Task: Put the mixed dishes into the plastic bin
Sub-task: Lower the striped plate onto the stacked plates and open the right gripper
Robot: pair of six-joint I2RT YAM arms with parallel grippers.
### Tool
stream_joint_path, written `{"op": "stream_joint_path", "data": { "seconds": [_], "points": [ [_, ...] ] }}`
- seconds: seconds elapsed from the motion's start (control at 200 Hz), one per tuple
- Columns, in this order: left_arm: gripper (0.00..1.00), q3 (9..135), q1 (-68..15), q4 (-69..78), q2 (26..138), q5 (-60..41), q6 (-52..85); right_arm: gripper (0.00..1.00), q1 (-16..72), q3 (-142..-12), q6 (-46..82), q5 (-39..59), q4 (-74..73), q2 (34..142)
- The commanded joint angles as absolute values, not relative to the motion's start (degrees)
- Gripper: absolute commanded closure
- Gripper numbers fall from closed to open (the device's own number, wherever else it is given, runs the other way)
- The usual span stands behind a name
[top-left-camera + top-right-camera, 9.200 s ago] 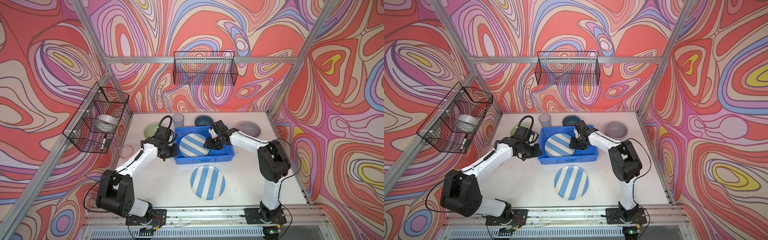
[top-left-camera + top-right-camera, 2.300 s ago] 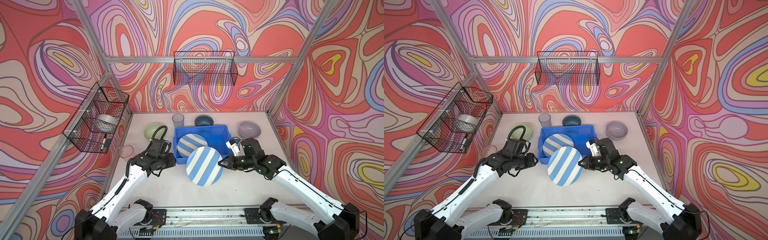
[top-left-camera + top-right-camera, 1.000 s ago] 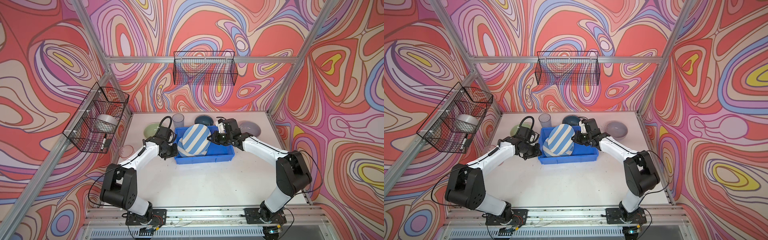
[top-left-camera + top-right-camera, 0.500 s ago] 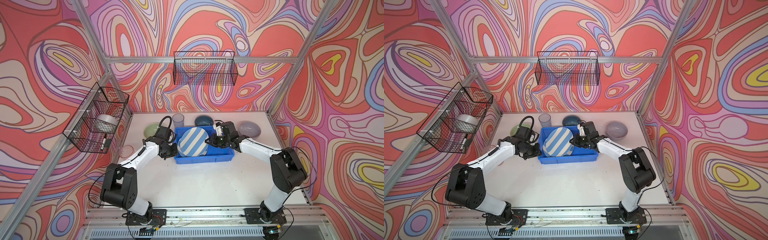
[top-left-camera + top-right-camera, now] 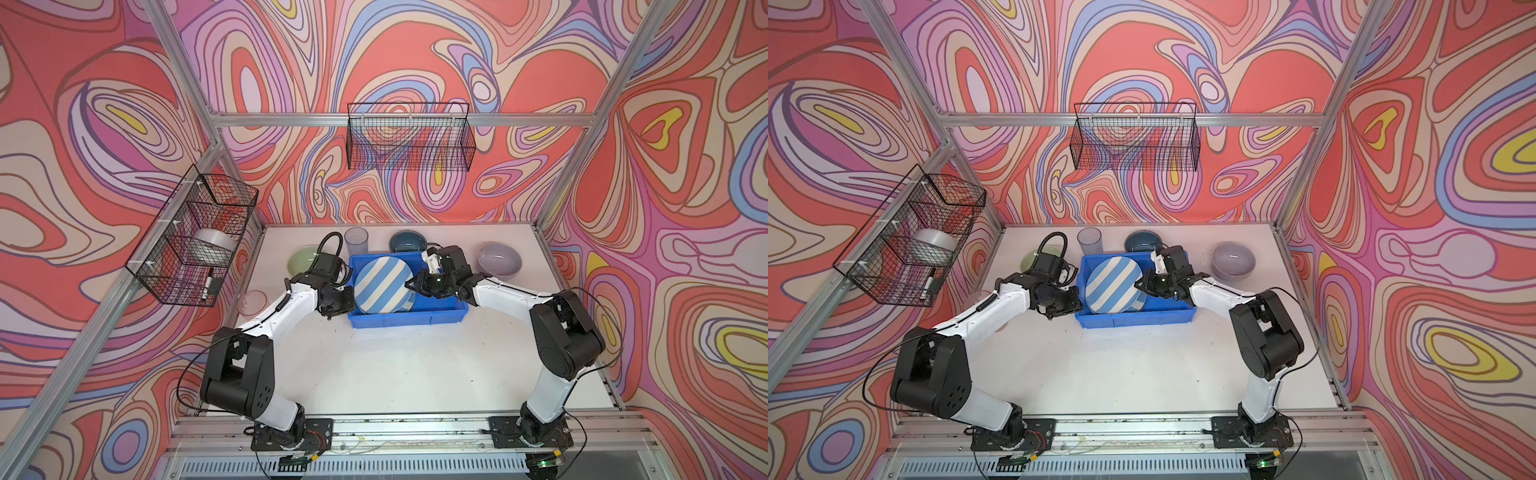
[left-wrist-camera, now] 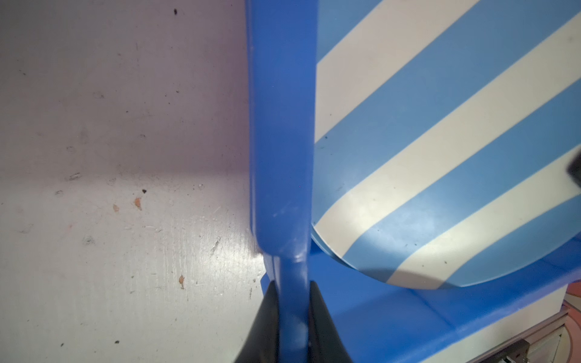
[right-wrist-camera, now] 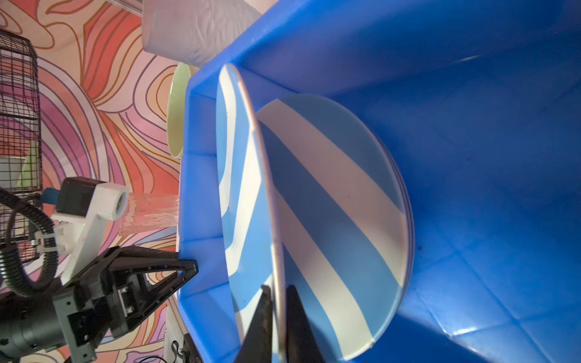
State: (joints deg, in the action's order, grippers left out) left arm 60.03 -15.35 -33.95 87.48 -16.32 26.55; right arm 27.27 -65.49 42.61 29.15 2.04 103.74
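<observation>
The blue plastic bin (image 5: 436,305) stands at the back middle of the table. In it, a blue-white striped plate (image 5: 382,284) leans tilted over a second striped plate (image 7: 345,204) that lies flat on the bin floor. My right gripper (image 7: 278,290) is shut on the tilted plate's right rim. My left gripper (image 6: 294,301) is shut on the bin's left wall. Outside the bin stand a pale green bowl (image 5: 303,259), a clear bluish tumbler (image 5: 356,241), a dark blue bowl (image 5: 407,241), a lavender bowl (image 5: 498,259) and a pink tumbler (image 5: 252,301).
A black wire basket (image 5: 409,137) hangs on the back wall. Another wire basket (image 5: 195,237) on the left wall holds a white bowl. Aluminium frame posts edge the white table (image 5: 395,374).
My right gripper has brought the striped plate from the table to a tilted lean inside the bin. The left gripper has stayed on the bin wall.
</observation>
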Motion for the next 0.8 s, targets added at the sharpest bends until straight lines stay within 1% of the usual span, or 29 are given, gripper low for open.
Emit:
{"op": "stream_joint_path", "data": {
  "seconds": [0.0,0.13,0.401,0.556,0.796],
  "points": [
    [0.87,61.69,-14.99,-33.4,87.82,-17.39,26.28,0.81,28.12,-65.59,41.53,28.01,3.67,105.27],
    [0.87,61.87,-14.92,-33.4,87.83,-17.47,26.37,0.74,28.87,-67.6,39.37,26.17,7.51,105.98],
    [0.87,62.11,-14.97,-33.49,87.8,-17.84,26.63,0.7,30.4,-70.92,36.52,21.46,14.05,107.5],
    [0.87,62.65,-14.92,-34.08,87.82,-17.58,26.46,0.65,31.0,-71.57,36.12,19.61,15.59,107.75],
    [0.86,62.91,-14.92,-34.41,87.53,-17.29,26.19,0.61,31.33,-72.64,35.5,17.82,17.95,107.47]
  ]
}}
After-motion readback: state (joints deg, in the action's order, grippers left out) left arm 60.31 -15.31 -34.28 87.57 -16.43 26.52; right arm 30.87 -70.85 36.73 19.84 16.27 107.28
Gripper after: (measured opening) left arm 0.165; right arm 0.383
